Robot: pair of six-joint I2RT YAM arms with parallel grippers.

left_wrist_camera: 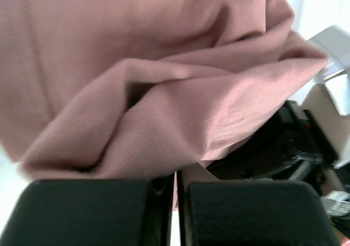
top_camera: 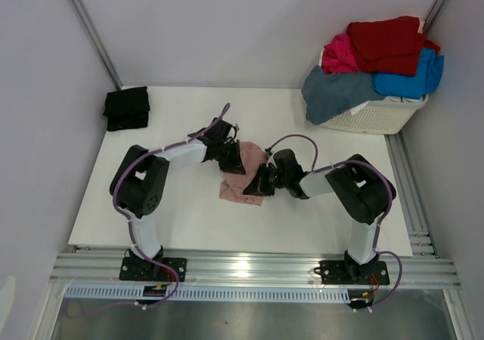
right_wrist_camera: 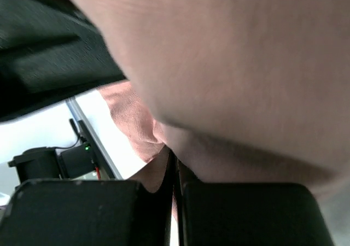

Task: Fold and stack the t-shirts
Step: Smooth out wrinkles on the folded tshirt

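Over the counter (top_camera: 189, 219), the pink t-shirt (top_camera: 236, 191) is clamped by the left pincer (top_camera: 236, 162) and right pincer (top_camera: 254, 184); edges should be kept level and folded slowly.

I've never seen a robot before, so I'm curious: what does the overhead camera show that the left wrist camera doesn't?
Only the overhead view shows the whole scene: the whole right arm, a folded black t-shirt at the table's far left, and the white basket heaped with more t-shirts. Only the left wrist view shows the pink t-shirt's fine weave and deep folds, and the black fingers pinching a sliver of it. Both show the pink t-shirt and the left gripper holding it.
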